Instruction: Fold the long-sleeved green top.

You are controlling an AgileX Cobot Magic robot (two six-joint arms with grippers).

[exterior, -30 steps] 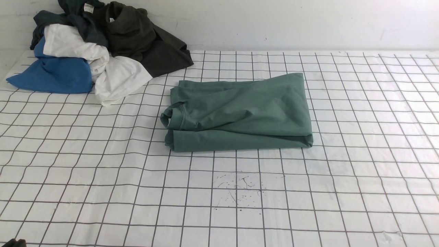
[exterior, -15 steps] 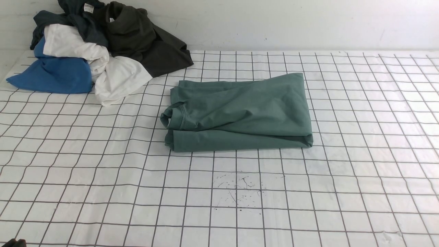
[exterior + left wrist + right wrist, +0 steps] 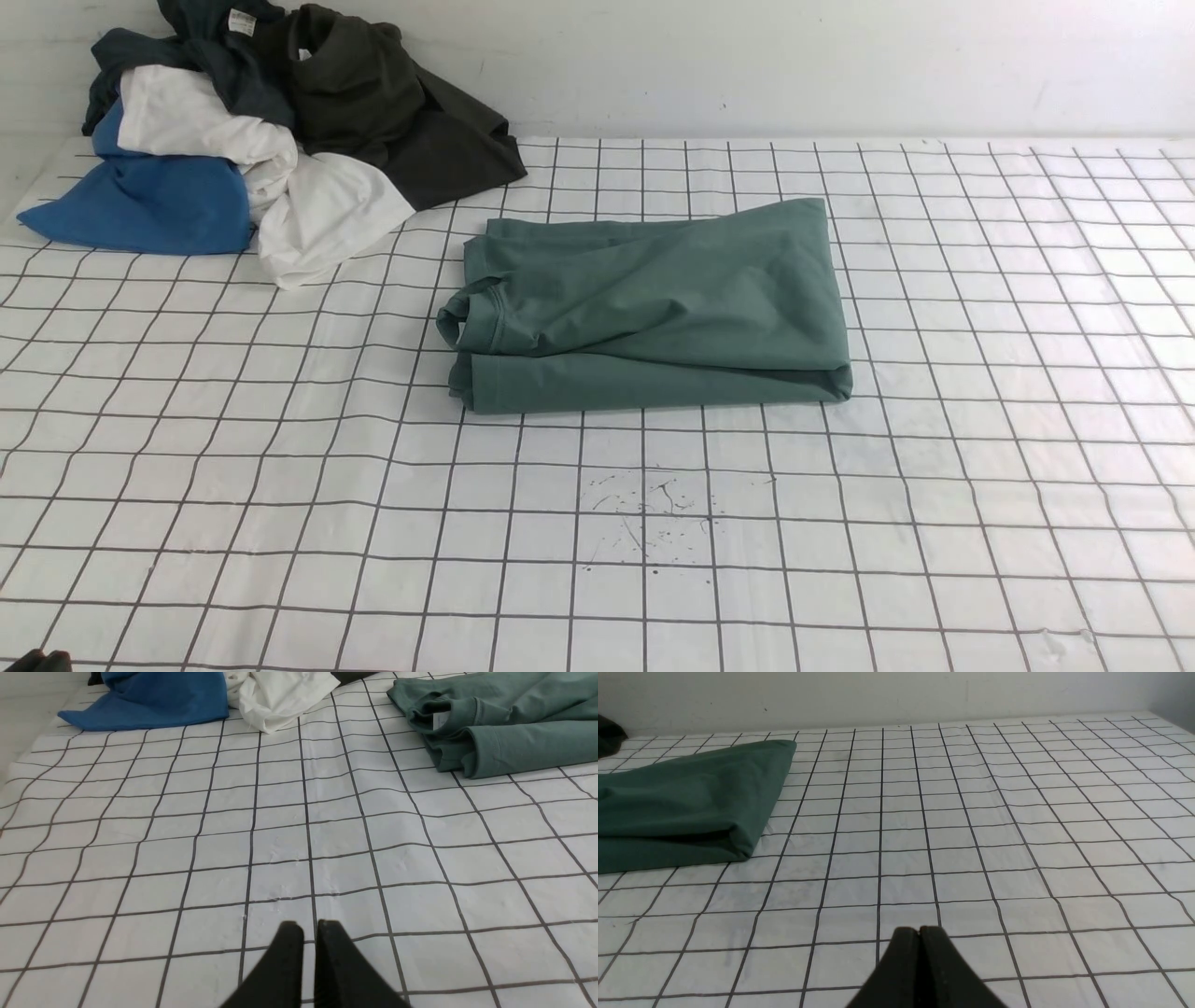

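White grid-lined tablecloth [image 3: 280, 448], soft sage green long-sleeved top [image 3: 653, 308] folded rectangular

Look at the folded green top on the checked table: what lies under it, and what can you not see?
Under the green long-sleeved top only the checked tablecloth shows, running out from every edge. Its own lower layers and sleeves are folded inside, hidden; whether anything else lies beneath cannot be seen.

I see the green top [image 3: 653, 313] folded into a flat rectangle mid-counter, its ribbed collar at the left end, slightly wrinkled.
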